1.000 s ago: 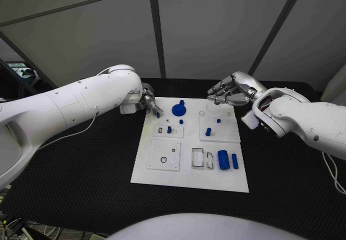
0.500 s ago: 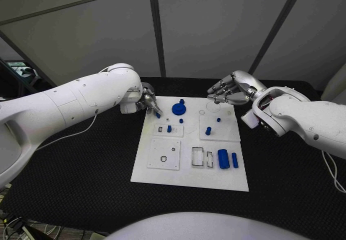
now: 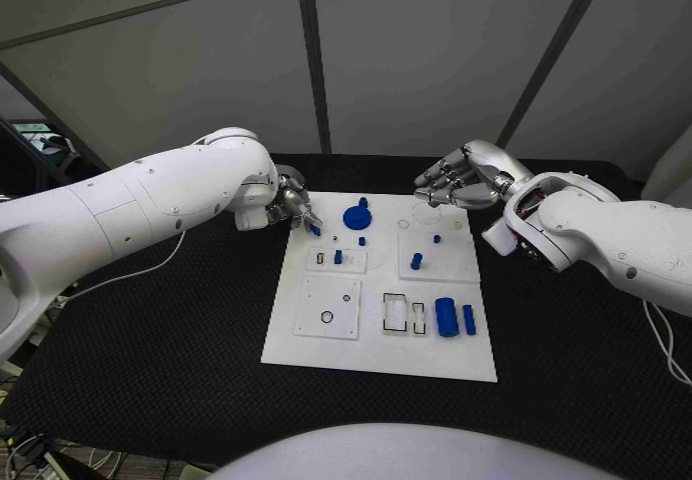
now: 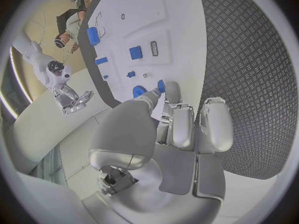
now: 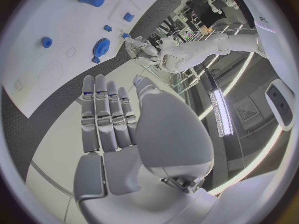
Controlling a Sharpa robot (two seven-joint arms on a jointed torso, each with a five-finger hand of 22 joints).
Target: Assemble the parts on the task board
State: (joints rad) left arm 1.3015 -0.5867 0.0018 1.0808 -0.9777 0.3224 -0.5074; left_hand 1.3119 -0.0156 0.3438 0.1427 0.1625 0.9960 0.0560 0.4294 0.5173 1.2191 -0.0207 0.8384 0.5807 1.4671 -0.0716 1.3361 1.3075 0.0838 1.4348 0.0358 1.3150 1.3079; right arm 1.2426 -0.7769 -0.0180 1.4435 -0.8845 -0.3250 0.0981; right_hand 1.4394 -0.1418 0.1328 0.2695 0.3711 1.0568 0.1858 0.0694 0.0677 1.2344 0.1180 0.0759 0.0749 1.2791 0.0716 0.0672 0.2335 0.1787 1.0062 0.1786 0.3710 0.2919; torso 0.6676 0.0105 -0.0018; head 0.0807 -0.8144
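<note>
The white task board lies in the middle of the black table. My left hand hovers at its far left corner and pinches a small blue part between thumb and fingertip, just beside the blue gear. My right hand hangs above the far right corner with its fingers stretched side by side and nothing in them. A blue cylinder and a thinner blue bar lie near the board's right edge. Small blue pegs stand in the middle plates.
Black matting surrounds the board on every side. Rectangular slots and a square plate with a round hole take up the board's near half. Grey panel walls stand behind the table.
My left arm's bulk has shifted slightly outward. Both hands stay where they were, and the small blue part is still pinched.
</note>
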